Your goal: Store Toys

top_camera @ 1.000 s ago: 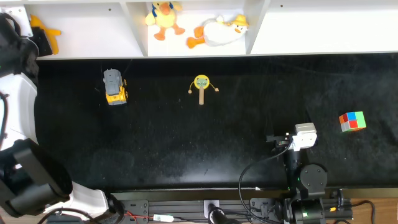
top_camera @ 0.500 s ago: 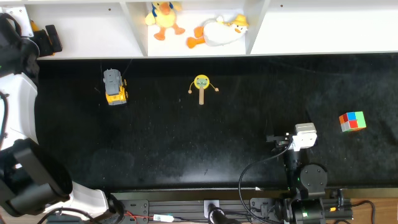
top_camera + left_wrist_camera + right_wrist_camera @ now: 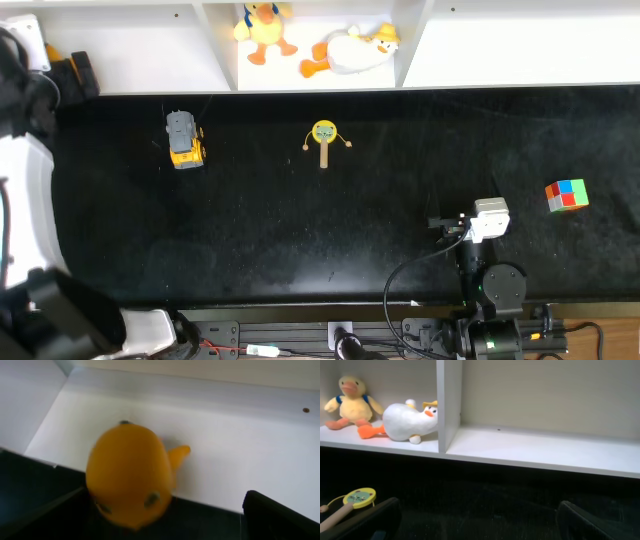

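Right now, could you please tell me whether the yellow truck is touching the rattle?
Apart. The top view shows bare black table between the yellow truck and the rattle.

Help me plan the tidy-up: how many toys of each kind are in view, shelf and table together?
Soft toys: 3 (yellow duck, white duck, orange soft toy)
Toy truck: 1
Rattle drum: 1
Colour cube: 1
Total: 6

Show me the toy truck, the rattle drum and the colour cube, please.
toy truck (image 3: 184, 140): top view, middle of its body.
rattle drum (image 3: 323, 131): top view, on its round yellow head.
colour cube (image 3: 566, 195): top view, on its upper face.
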`<state>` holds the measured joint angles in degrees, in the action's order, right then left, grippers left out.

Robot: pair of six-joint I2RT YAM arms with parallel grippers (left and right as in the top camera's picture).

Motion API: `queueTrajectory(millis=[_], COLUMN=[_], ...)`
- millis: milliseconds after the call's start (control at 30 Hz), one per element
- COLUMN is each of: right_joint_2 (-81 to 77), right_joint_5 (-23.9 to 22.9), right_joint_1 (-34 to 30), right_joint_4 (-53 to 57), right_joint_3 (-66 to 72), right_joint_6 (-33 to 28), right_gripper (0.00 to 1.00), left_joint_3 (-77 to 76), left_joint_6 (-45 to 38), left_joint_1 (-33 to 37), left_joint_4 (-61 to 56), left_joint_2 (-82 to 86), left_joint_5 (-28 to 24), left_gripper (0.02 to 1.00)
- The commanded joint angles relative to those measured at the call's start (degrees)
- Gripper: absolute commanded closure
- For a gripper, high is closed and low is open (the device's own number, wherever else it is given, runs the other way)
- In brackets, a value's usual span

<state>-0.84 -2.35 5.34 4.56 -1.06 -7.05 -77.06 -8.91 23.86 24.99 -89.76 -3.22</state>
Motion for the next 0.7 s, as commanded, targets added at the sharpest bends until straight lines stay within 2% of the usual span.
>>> queueTrajectory(millis=[33, 433, 567, 700], right_joint_2=[0.63, 0.63, 0.63, 0.63], right_joint_5=[-0.07, -0.07, -0.07, -0.07], right_joint_1=[-0.13, -0.13, -0.13, -0.13], right_joint_4=[-0.31, -0.31, -0.31, -0.28], right_joint_3=[0.81, 0.81, 0.81, 0.81], right_joint_6=[0.66, 0.63, 0.66, 0.63], right_gripper=[0.007, 0.005, 0.007, 0.007], left_joint_3=[5.99, 24.55, 35.60, 37.83], left_joint_6=[0.46, 2.03, 4.02, 9.35], left_joint_1=[1.95, 2.25, -0.63, -7.76], left_joint_4=[-0.22, -2.58, -5.09, -4.35], left_joint_2=[7.50, 22.56, 29.51, 28.63], left_joint_5=[-0.55, -2.32, -4.81, -4.02], left_gripper=[0.020, 0.023, 0.020, 0.020])
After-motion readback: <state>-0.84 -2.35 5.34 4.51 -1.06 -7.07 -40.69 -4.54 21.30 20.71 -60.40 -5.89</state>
